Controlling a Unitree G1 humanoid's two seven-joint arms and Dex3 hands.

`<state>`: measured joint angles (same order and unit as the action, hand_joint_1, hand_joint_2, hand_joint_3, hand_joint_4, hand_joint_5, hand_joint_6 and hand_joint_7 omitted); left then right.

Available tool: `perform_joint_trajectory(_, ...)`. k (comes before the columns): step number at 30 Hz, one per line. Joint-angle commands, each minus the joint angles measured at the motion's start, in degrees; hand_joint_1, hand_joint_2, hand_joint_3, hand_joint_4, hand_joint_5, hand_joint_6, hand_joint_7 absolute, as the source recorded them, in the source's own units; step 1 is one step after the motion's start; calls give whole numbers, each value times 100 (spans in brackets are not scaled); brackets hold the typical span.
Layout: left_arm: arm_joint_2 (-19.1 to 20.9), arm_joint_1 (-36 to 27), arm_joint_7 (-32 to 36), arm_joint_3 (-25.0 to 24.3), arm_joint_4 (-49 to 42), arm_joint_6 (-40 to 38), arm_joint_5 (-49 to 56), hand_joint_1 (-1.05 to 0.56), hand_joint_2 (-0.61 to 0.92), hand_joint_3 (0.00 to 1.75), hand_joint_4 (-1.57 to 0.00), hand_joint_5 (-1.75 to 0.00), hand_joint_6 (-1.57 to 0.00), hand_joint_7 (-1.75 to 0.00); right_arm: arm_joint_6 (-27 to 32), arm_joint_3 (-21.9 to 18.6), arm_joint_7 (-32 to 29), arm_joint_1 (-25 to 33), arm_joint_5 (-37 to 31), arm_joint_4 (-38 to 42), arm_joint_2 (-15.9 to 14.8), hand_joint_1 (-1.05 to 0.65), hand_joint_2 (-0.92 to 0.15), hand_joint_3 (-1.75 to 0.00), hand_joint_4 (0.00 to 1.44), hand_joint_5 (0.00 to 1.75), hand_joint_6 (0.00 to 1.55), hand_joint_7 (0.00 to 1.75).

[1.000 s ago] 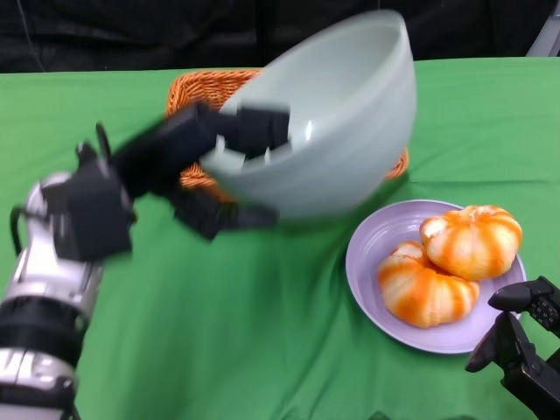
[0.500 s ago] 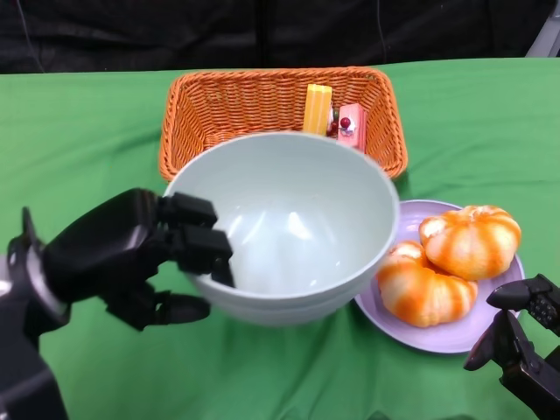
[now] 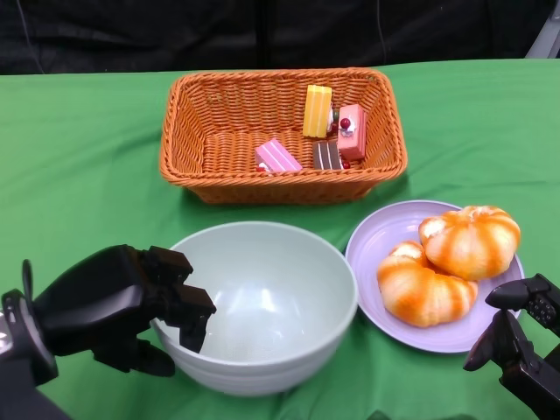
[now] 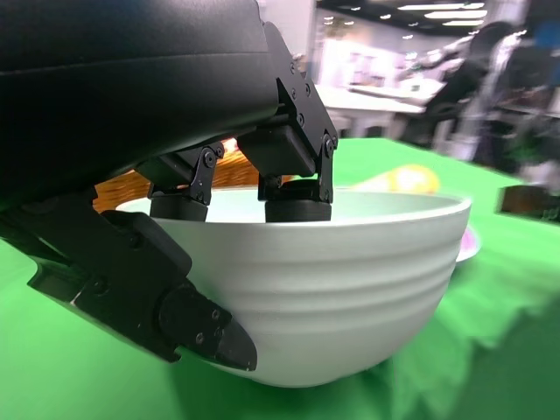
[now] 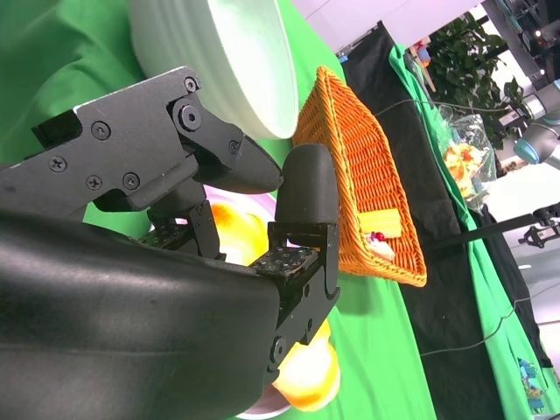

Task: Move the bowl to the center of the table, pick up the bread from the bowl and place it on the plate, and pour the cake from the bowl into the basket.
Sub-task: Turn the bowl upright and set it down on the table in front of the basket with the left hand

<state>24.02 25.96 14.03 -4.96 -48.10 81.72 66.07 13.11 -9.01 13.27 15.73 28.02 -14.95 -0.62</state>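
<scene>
Green cloth covers the table (image 3: 79, 166). Head view: the pale bowl (image 3: 262, 306) is held near the table's front edge, close to centre, with nothing visible inside. The left hand (image 3: 118, 306) grips its near-left rim, fingers hooked over the rim and thumb on the outer wall. A wicker basket (image 3: 188, 144) sits behind the bowl toward the back edge and holds four cake pieces (image 3: 318, 110). A lilac plate (image 3: 376, 241) lies just right of the bowl, carrying two orange-striped bread rolls (image 3: 471, 240). The right hand (image 3: 521, 337) sits at the front right corner, fingers apart, holding nothing.

Right wrist view: the right hand's fingers (image 5: 302, 188) are slightly apart with nothing between them; bowl, basket and bread show beyond.

Left wrist view: fingertips (image 4: 297, 206) lie inside the bowl's rim, thumb against the ribbed outer wall.
</scene>
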Motion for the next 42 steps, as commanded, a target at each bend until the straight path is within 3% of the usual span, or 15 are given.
perform_joint_trajectory(1,724,194,2616,1398,-21,-1240,1409,-11,85,7,-77,-173,-75,-145,-41,-127,46,28,31,-34,-112,-7,-71,-98,64,175,55,150)
perform_joint_trajectory(7,880,581,4294,2644,-585,-2175,1881,-11,86,2,-78,-168,-91,-110,-42,-120,44,53,25,-65,-112,-7,-72,-98,63,175,55,150)
perform_joint_trajectory(12,914,909,5205,3646,-1072,-2817,1821,-13,85,0,-76,-171,-81,-129,-50,-135,58,53,55,-44,-81,-8,-71,-97,64,175,55,150)
perform_joint_trajectory(16,873,1028,5357,4062,-1210,-3122,1494,-13,85,0,-74,-172,-77,-131,-28,-109,10,74,-4,-106,-72,-8,-72,-97,63,175,55,150)
perform_joint_trajectory(18,883,1063,5342,4215,-1222,-3163,1322,-18,81,0,-72,-167,-88,-97,-24,-102,-20,83,-25,-127,-58,-7,-71,-97,63,175,55,150)
perform_joint_trajectory(19,923,1096,5208,4270,-1183,-2999,1186,-19,80,0,-71,-167,-90,-91,-26,-95,-27,85,-39,-133,-58,-7,-71,-97,63,175,55,150)
perform_joint_trajectory(20,973,1133,5026,4312,-1152,-2736,1018,-29,83,1,-72,-128,-89,-58,-28,-93,-26,85,-44,-132,-60,-7,-71,-97,63,175,55,150)
perform_joint_trajectory(22,1056,1174,4612,4332,-1106,-2172,616,-56,88,0,-81,-47,-85,-14,-28,-102,-14,77,-22,-113,-54,-7,-71,-98,63,175,55,150)
perform_joint_trajectory(23,1090,1181,4401,4326,-1083,-1952,434,-68,89,1,-78,-28,-77,-7,-29,-104,-15,69,-18,-103,-50,-7,-71,-98,63,175,55,150)
perform_joint_trajectory(25,1143,1164,3970,4287,-1036,-1612,69,-85,91,5,-70,-10,-63,-2,-42,-99,15,58,-21,-85,-65,-6,-72,-98,63,175,56,149)
perform_joint_trajectory(28,1171,1084,3229,4170,-1041,-1134,-594,-102,92,16,-50,-1,-43,0,-1,-84,19,53,-28,-93,-91,-7,-72,-97,63,175,55,150)
perform_joint_trajectory(29,1170,1062,2934,4124,-1080,-938,-865,-104,92,24,-35,0,-30,0,0,-78,11,47,-38,-89,-90,-7,-72,-97,63,175,55,151)
perform_joint_trajectory(33,1099,988,1711,3938,-1387,-186,-2150,-105,92,40,-15,0,-17,0,-17,-76,10,42,-44,-76,-77,-7,-71,-97,64,175,55,152)
perform_joint_trajectory(38,833,843,-31,3834,-1743,183,-4386,-105,92,52,-15,-1,-18,-2,-26,-69,10,45,-90,-65,-85,-7,-71,-98,64,175,55,152)
perform_joint_trajectory(42,705,206,-2549,3758,-679,-1087,-7443,-105,92,52,-26,-7,-25,-4,-33,-61,28,50,-86,-84,-74,-7,-71,-98,64,175,54,153)
